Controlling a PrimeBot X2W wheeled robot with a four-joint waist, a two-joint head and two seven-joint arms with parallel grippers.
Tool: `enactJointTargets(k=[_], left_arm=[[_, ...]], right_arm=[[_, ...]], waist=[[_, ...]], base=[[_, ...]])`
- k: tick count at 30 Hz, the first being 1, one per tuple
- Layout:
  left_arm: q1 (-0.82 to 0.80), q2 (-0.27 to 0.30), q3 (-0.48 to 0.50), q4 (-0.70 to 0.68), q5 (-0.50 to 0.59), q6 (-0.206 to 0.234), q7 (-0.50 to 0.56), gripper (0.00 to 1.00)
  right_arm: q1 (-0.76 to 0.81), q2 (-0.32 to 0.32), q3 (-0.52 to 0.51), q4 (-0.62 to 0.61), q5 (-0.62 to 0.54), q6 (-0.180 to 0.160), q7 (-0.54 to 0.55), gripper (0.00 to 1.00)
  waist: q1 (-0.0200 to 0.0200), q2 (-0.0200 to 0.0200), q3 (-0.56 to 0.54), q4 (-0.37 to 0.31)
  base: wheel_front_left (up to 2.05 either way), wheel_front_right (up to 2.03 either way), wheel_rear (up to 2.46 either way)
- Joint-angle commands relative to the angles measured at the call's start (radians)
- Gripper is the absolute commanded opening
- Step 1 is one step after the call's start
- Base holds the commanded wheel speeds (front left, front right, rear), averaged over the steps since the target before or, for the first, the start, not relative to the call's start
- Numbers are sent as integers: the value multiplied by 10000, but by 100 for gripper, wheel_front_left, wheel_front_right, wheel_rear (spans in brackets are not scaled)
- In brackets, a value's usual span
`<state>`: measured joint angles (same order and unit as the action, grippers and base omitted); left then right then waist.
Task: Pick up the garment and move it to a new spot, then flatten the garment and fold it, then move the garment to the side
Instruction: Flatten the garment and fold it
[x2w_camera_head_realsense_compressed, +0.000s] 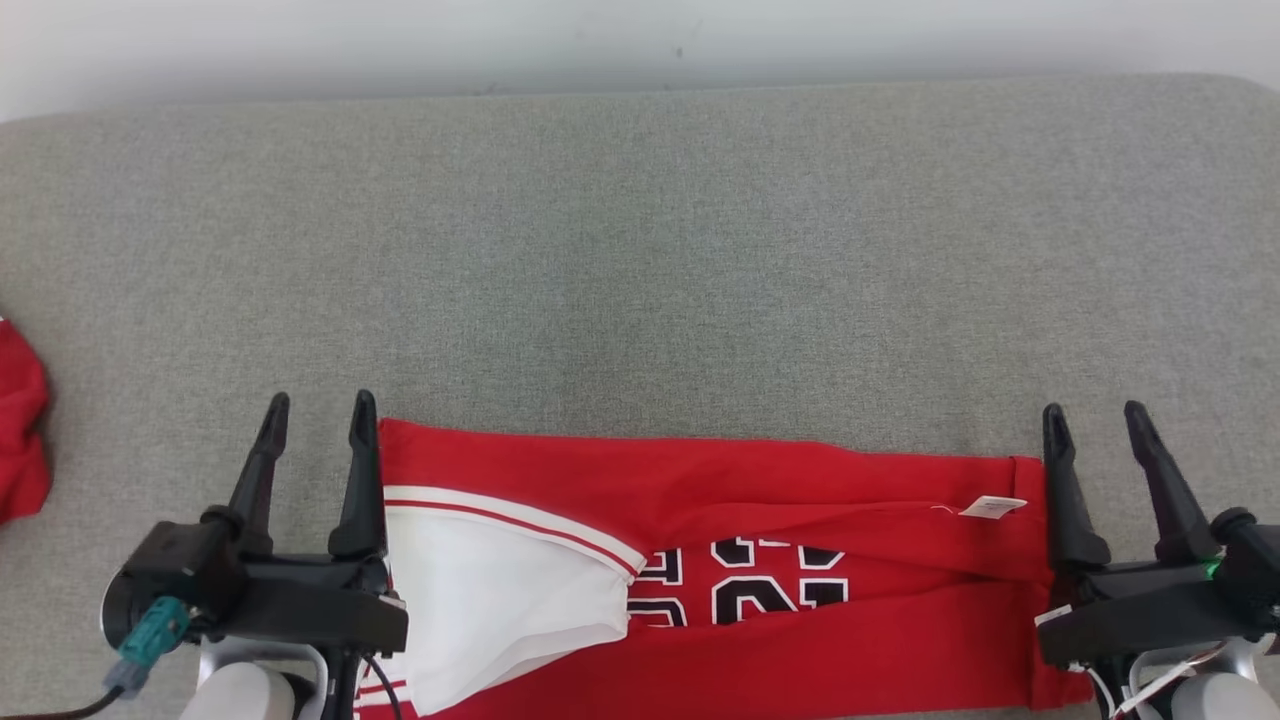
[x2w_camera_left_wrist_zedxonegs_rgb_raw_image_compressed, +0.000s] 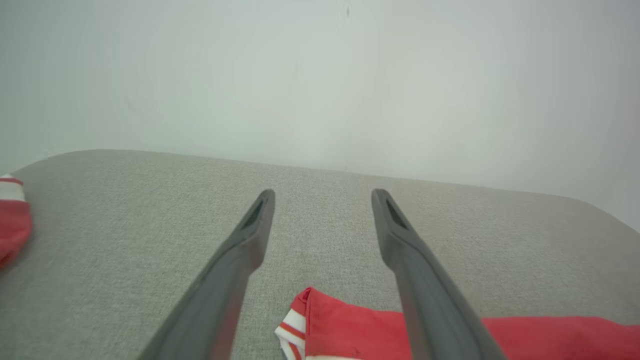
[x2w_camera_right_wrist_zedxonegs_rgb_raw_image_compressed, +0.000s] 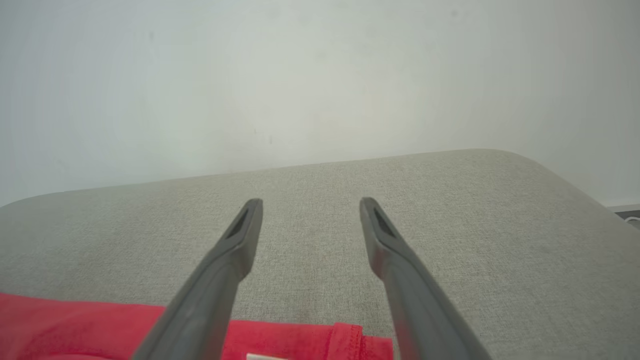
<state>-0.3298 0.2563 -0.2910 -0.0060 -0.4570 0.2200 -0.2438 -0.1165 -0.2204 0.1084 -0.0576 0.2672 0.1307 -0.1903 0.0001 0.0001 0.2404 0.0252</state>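
As left tool (x2w_camera_head_realsense_compressed: 321, 400) and right tool (x2w_camera_head_realsense_compressed: 1093, 410) gape empty, the garment (x2w_camera_head_realsense_compressed: 760, 480) lies between.

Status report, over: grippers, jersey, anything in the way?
Left gripper and right gripper open, empty, at the jersey's ends. Red jersey lies folded in a strip on the grey pad. Another red garment far left, apart.

Garment (x2w_camera_head_realsense_compressed: 800, 480) lies on bench (x2w_camera_head_realsense_compressed: 640, 250), spanning from just right of left jaws to just left of right jaws. Another cloth (x2w_camera_head_realsense_compressed: 20, 430) well left of left jaws.
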Motion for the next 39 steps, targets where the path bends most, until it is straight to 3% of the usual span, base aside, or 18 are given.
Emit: enactJointTargets(k=[1,12,27,39], left_arm=[[-69,12,12,110,72,-89,-91,100],[643,84,41,610,1063,-74,-223,100],[860,-23,121,522,1330,-101,-208,100],[662,-130,18,484,1510,-108,-209,100]], right_arm=[[-15,16,7,57,-109,0,52,100],[767,194,122,250,-281,0,379,100],[969,221,97,159,-196,0,624,100],[663,-98,-200,2442,407,0,105,100]], waist=[[-1,-1,-36,-21],[-1,-1,-487,-121],[-1,-1,-631,16],[-1,-1,-347,142]], base=[[0,0,0],[0,0,0],[0,0,0],[0,0,0]])
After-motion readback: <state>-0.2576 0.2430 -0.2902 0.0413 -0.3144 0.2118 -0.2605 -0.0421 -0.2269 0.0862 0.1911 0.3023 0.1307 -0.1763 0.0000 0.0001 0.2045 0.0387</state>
